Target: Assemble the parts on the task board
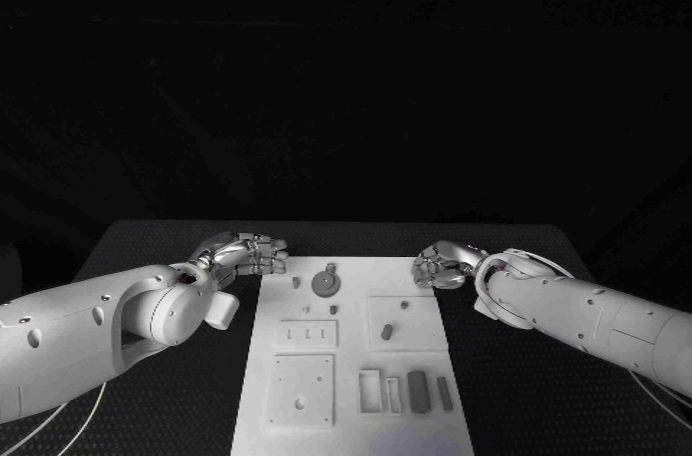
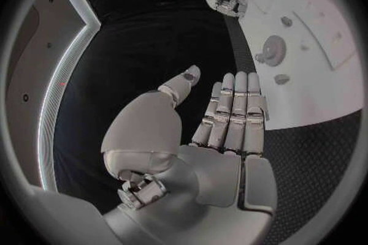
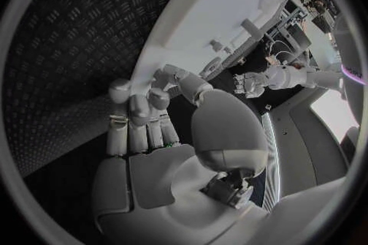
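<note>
Centrally, on the black table (image 1: 159, 246), lies the white task board (image 1: 353, 361), with both hands at its far corners.

Board contents, far end to near:
- round disc part (image 1: 326, 280) with a small peg (image 1: 296, 283) beside it and another small piece (image 1: 333, 309) just below;
- square raised plate (image 1: 407, 323) holding two small dark parts (image 1: 387, 330);
- small plate with three slots (image 1: 307, 335);
- larger square plate with holes (image 1: 303, 388);
- near right, a row of upright slots: a pale frame (image 1: 371, 390), a narrow pale bar (image 1: 392, 396), a dark bar (image 1: 418, 391) and a thin dark strip (image 1: 444, 393).

Left hand (image 1: 248, 253): beside the board's far left corner, fingers straight and together, holding nothing.

Right hand (image 1: 444, 265): at the board's far right edge, fingers curled in, nothing visibly held.
</note>
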Controlling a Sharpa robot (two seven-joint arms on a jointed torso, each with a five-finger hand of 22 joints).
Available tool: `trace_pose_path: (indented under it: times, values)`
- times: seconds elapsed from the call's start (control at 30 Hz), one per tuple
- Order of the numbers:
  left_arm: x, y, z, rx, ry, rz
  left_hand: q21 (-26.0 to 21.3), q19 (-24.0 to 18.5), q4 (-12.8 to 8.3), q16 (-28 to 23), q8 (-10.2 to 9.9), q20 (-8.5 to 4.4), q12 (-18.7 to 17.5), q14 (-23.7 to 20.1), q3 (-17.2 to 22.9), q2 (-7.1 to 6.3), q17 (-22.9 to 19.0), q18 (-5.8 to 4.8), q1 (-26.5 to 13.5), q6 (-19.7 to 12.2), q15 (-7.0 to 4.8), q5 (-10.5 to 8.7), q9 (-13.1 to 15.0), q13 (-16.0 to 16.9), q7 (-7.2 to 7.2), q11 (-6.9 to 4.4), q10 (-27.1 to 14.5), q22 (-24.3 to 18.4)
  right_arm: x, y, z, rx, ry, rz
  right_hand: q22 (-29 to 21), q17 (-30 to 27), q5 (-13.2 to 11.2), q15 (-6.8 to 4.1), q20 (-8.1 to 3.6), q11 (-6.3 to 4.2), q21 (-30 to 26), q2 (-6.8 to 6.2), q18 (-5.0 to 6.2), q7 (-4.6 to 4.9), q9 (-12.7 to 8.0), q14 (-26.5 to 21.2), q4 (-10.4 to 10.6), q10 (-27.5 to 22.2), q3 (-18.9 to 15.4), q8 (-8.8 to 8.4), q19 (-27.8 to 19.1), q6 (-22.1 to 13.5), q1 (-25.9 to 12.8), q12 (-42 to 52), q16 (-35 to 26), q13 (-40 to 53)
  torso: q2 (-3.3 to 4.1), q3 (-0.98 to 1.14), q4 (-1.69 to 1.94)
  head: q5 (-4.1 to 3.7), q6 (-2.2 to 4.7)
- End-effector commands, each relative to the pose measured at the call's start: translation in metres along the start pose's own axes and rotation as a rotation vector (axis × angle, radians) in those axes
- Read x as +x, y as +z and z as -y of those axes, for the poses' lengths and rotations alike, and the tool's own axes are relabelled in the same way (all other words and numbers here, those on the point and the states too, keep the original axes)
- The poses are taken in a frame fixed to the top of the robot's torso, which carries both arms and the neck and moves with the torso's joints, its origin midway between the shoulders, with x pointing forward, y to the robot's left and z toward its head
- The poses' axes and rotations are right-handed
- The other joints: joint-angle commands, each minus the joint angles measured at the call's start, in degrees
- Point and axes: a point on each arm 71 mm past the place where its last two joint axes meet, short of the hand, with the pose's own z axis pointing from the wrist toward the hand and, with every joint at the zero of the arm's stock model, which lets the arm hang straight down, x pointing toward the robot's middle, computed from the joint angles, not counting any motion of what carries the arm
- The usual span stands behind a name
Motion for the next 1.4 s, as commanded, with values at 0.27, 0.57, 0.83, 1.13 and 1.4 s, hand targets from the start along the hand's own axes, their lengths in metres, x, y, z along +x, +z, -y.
trace_pose_path:
  times: [0.27,0.57,0.83,1.13,1.4]
  values:
    - [0.0022,0.0001,0.0011,0.008,-0.004,-0.019,-0.3,0.3,-0.5,-0.4,-0.3,0.27,-0.2,0.1,0.0,0.02,0.1,-0.21,-0.5,0.0,0.5,0.07,-0.1,0.0,0.38,0.35,-0.1,0.1,0.0019,-0.0002,0.001,0.003,-0.02,0.003,1.1,-0.1,0.3,-0.52,-0.41,-0.41,0.4,0.68,2.96,1.33,0.1,-0.1,-0.5,0.0,0.0,0.02,-0.2,2.4,0.2,0.3,0.4,-0.1,0.01,-0.04,0.06,-0.11,-0.13]
    - [0.0017,0.0,0.0011,0.007,-0.003,-0.018,-0.3,0.3,-0.5,-0.4,-0.3,0.27,-0.2,0.1,0.0,0.03,0.1,-0.2,-0.5,0.0,0.5,0.07,-0.1,0.0,0.38,0.35,0.0,0.1,0.0044,0.0001,0.0006,0.002,-0.021,0.011,1.1,-0.1,0.3,-0.62,-0.53,-0.57,0.5,2.58,2.96,1.15,0.5,-0.1,-0.6,0.1,0.4,0.29,-0.3,2.9,0.9,0.3,0.5,-0.1,0.0,0.0,0.03,-0.13,-0.24]
    - [0.0014,0.0,0.001,0.007,-0.003,-0.018,-0.3,0.3,-0.5,-0.4,-0.3,0.26,-0.2,0.1,0.0,0.04,0.1,-0.2,-0.5,0.0,0.49,0.07,-0.1,0.0,0.39,0.35,0.0,0.1,0.0032,-0.0006,0.0011,0.001,-0.033,0.025,1.2,0.0,0.4,-1.87,-0.49,-1.92,1.1,4.02,2.96,-0.29,2.3,-0.1,0.2,0.4,6.8,1.99,0.1,6.9,1.3,0.2,0.8,0.0,0.02,-0.02,0.04,-0.12,-0.27]
    - [0.0018,0.0,0.0008,0.004,-0.002,-0.022,-0.3,0.3,-0.5,-0.4,-0.2,0.26,-0.2,0.2,0.1,0.11,0.2,-0.19,-0.5,0.1,0.5,0.07,-0.1,0.0,0.34,0.33,0.0,0.1,0.0032,-0.0009,-0.0024,-0.011,-0.044,0.038,1.2,0.0,0.3,-2.14,-0.7,-2.28,1.6,4.1,2.96,-0.68,2.8,-0.1,-0.4,0.5,7.7,2.31,0.2,8.0,1.0,0.2,1.0,0.0,0.0,-0.02,-0.01,-0.19,-0.31]
    - [0.0028,-0.0003,0.0006,0.0,0.019,-0.029,-0.3,0.5,-0.2,-0.3,0.1,0.28,-0.1,0.7,0.0,0.23,0.5,-0.04,-1.0,0.7,0.57,0.07,0.1,0.1,0.35,0.2,0.6,0.3,0.0045,-0.0016,-0.0081,-0.022,-0.033,0.039,1.2,0.1,0.3,-2.28,-0.8,-2.46,1.8,3.9,2.96,-0.87,3.0,0.0,-0.5,0.6,7.9,2.42,0.2,8.4,1.0,0.2,1.0,0.0,-0.04,-0.05,-0.03,-0.25,-0.24]
